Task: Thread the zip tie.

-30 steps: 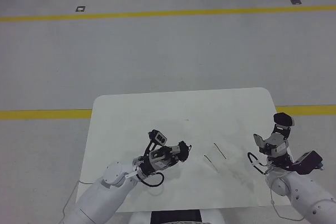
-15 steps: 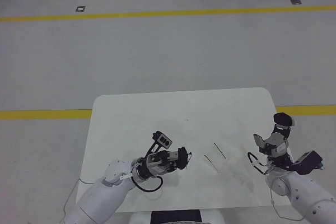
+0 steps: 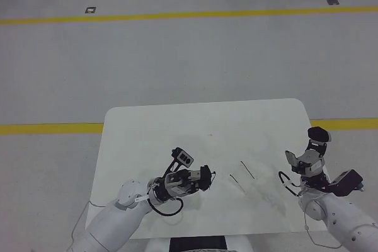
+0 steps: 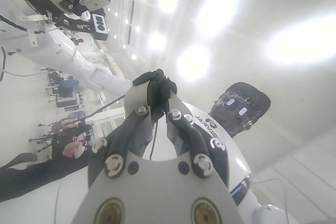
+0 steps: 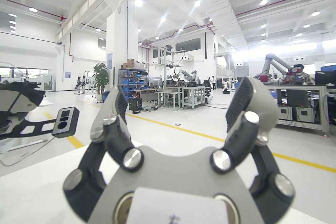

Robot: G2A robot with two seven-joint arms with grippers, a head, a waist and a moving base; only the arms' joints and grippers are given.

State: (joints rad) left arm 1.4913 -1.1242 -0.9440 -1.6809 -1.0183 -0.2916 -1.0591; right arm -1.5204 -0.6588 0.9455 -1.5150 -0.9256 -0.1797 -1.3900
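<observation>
Left gripper [image 3: 205,176] shifted slightly toward the table's [image 3: 176,126] near edge, clamped on black zip tie [image 4: 155,130], right gripper [image 5: 181,96] wide open

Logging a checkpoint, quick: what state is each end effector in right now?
Left end effector: closed on a thin black zip tie.
Right end effector: open, holding nothing.

white table top [image 3: 176,126] looked matt, smooth | my left claw [image 4: 157,86] wore black cloth-like wrap at its tips, glossy metal rivets | thin black zip tie [image 4: 153,135] pinched there looked smooth plastic | on my right claw [image 5: 181,96] the pads [image 5: 237,101] were ribbed black rubber
</observation>
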